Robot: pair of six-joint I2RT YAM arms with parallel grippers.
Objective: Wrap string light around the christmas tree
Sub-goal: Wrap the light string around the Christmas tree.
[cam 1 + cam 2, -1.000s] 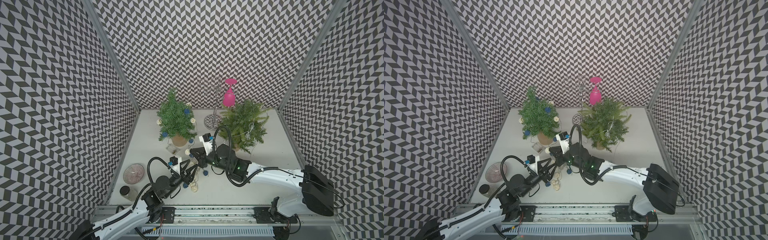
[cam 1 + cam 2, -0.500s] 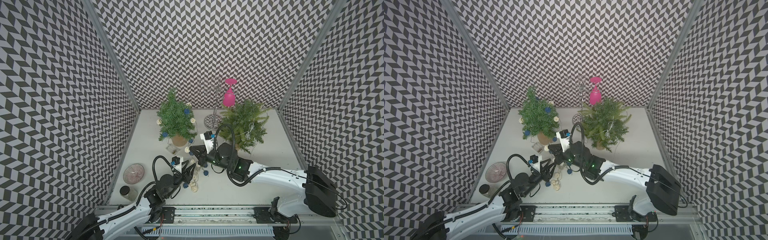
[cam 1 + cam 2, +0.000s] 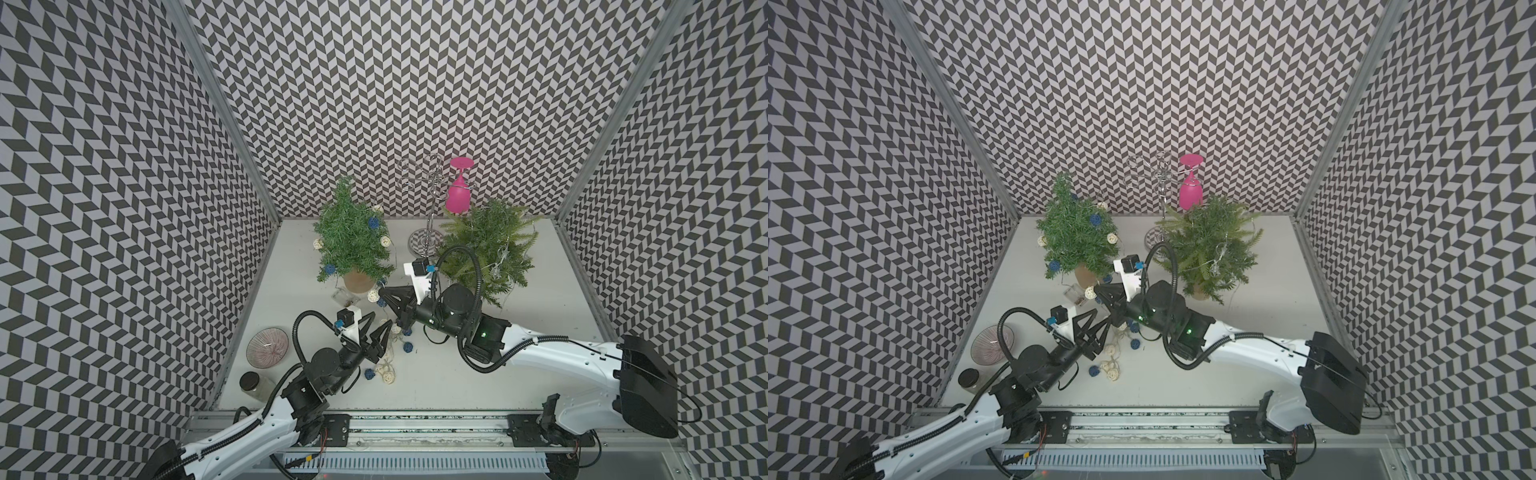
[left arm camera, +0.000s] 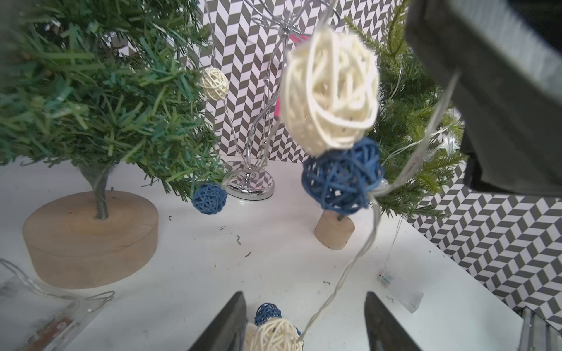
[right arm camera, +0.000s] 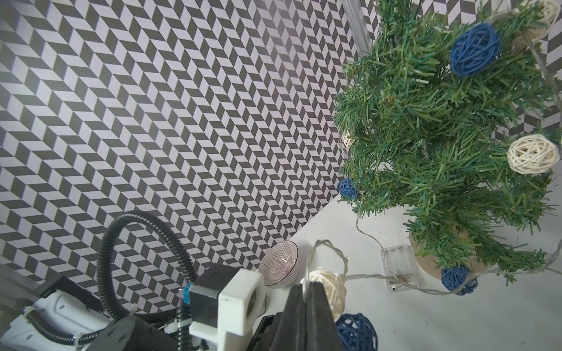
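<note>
White desk (image 3: 478, 374) is carrying the wood-based christmas tree (image 3: 353, 241), which is already wearing several blue and cream rattan balls. The string light (image 3: 388, 376) is partly trailing loose on the desk near the tree's base. The right claw (image 5: 307, 284) is pinching the wire beside a cream ball, likely lifting slack for another turn; both wrist views are showing that pinch. The left claw (image 4: 304, 294) is standing wide, straddling loose balls and gripping nothing.

Right pincer (image 3: 384, 296) closed beside christmas tree (image 3: 353, 237) base; left pincer (image 3: 380, 330) spread over string light (image 3: 388, 376).
</note>
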